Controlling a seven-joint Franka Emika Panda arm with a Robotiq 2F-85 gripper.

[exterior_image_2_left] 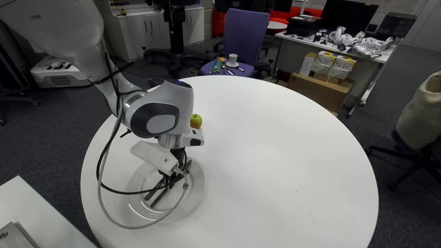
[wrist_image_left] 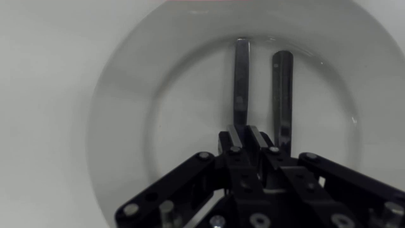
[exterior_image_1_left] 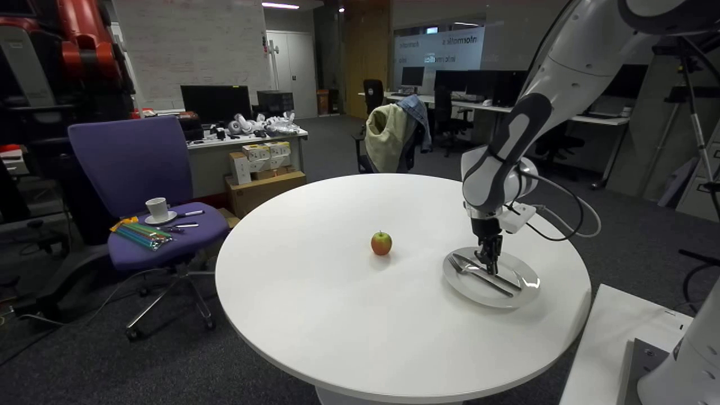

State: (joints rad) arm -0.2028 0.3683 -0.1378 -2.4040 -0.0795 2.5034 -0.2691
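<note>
Claw [wrist_image_left: 243,134] opening at knife [wrist_image_left: 241,76] | pointing down | arm [exterior_image_1_left: 568,84] bent over white plate [wrist_image_left: 123,126]

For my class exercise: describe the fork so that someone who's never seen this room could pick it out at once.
Start at the large round white table and find the white plate beneath the hand. The fork lies on it alongside the knife; it is the one with tines, and the hand is opening at the other.

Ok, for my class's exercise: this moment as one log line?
gripper: opening at knife; fork: on plate, beside knife; apple: on table
</note>
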